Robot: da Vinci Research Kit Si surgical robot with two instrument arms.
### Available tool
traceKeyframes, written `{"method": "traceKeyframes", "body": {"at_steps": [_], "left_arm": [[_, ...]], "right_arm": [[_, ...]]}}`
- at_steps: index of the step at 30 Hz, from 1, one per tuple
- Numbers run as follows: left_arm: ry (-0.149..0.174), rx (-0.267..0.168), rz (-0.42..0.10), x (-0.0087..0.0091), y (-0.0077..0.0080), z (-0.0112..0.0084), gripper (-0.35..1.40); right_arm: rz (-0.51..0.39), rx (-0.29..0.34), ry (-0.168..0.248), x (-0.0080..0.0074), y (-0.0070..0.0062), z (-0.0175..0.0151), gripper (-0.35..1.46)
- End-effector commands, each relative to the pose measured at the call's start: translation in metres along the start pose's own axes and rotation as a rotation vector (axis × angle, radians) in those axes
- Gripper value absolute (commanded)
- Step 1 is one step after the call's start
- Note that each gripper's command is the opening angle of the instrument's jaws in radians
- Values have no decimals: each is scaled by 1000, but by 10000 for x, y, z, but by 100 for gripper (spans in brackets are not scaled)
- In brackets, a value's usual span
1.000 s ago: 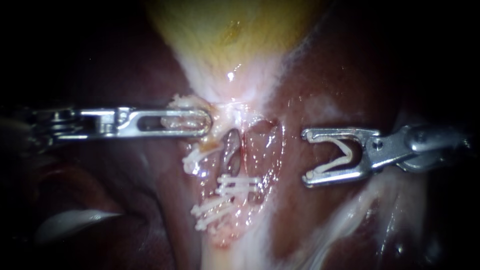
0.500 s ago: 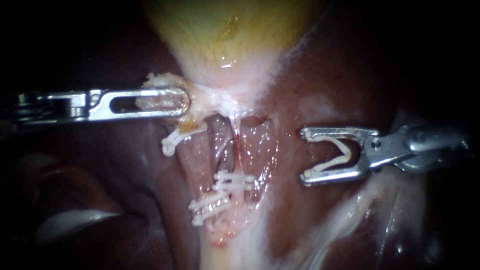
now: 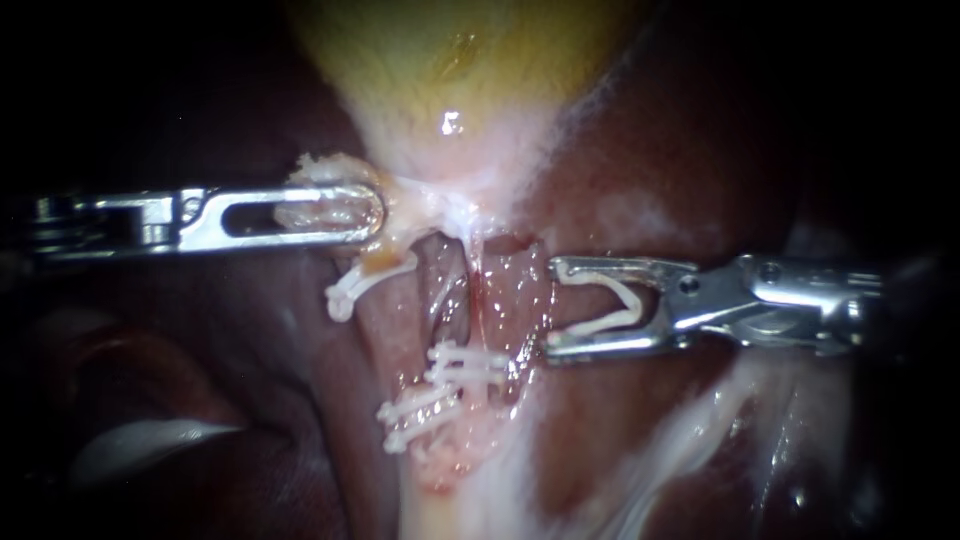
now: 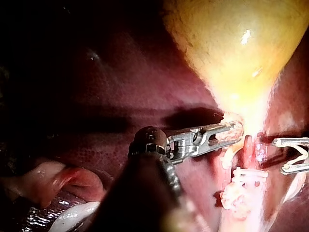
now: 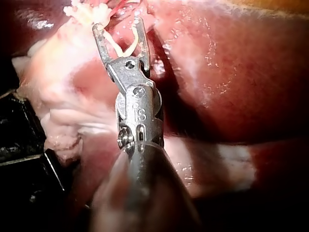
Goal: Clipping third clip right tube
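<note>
Currently my left instrument (image 3: 368, 212) has its jaws clamped on tissue (image 3: 322, 166) at the gallbladder (image 3: 450, 60) neck; my right instrument (image 3: 553, 308) holds an open white clip (image 3: 622, 303) between spread jaws, just beside the right tube (image 3: 508, 292).

Dark red-brown liver (image 3: 640, 150); yellow-green gallbladder (image 3: 450, 60); white clips (image 3: 462, 365); pale pink tubes (image 3: 500, 285).
</note>
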Motion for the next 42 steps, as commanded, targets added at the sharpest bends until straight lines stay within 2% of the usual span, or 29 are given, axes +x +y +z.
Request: {"method": "traceKeyframes", "body": {"at_steps": [1, 9, 14, 17, 24, 28, 34, 42], "left_arm": [[1, 1, 0, 0, -1, 0, -35], [2, 2, 0, 2, -3, 0, -35], [4, 5, 0, 2, -3, 0, -35], [4, 5, 0, 2, -3, 0, -35], [5, 5, 0, 2, -3, 0, -35], [5, 6, 0, 2, -2, -1, -35], [6, 7, 1, 1, 0, -2, -35], [6, 7, 1, 1, 0, -2, -35]], "right_arm": [[9, -4, -1, 0, 3, 5, 48], [90, 4, 6, 4, 22, 51, 47], [126, 26, 11, 1, 23, 73, 47], [152, 50, 29, 0, 22, 81, 47], [203, 97, 88, 1, 22, 83, 47], [240, 137, 144, 4, 21, 80, 46], [279, 193, 184, 8, 19, 78, 45], [328, 228, 259, 14, 22, 75, 44]]}}
